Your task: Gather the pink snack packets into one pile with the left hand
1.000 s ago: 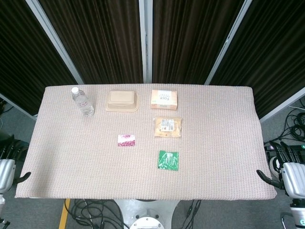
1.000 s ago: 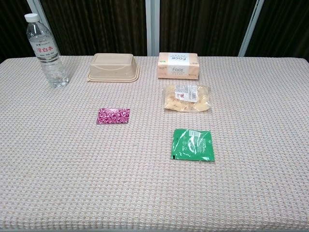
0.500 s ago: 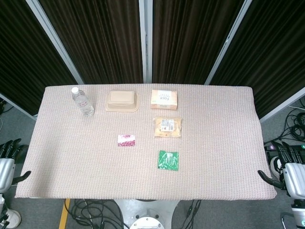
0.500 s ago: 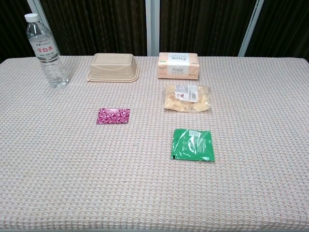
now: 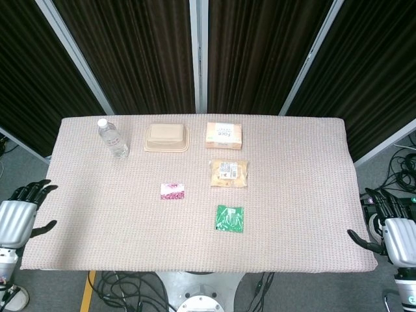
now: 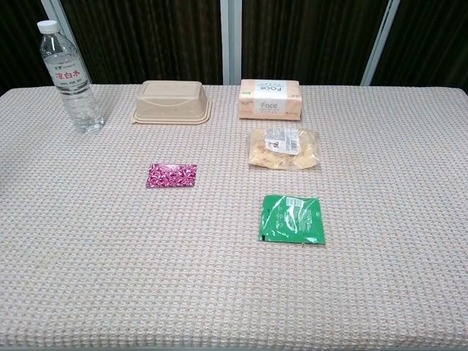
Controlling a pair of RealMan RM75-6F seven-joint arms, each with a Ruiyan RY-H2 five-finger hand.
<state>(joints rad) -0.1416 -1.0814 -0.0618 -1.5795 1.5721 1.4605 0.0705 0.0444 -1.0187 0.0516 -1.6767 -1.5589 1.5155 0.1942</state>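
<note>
One pink snack packet (image 5: 172, 191) lies flat near the middle of the table (image 5: 292, 195); in the chest view the pink snack packet (image 6: 171, 175) shows left of centre. My left hand (image 5: 19, 218) hangs off the table's left edge, fingers spread, holding nothing, well to the left of the packet. My right hand (image 5: 390, 224) sits beyond the right front corner, fingers apart and empty. Neither hand appears in the chest view.
A green packet (image 5: 229, 218) lies in front of a clear bag of snacks (image 5: 229, 173). Along the back stand a water bottle (image 5: 113, 138), a beige lidded container (image 5: 166, 138) and a tissue box (image 5: 223, 135). Cables lie on the floor below the front edge.
My left hand has risen and moved forward along the table's left edge. The right hand shifted slightly. Nothing on the table moved.
</note>
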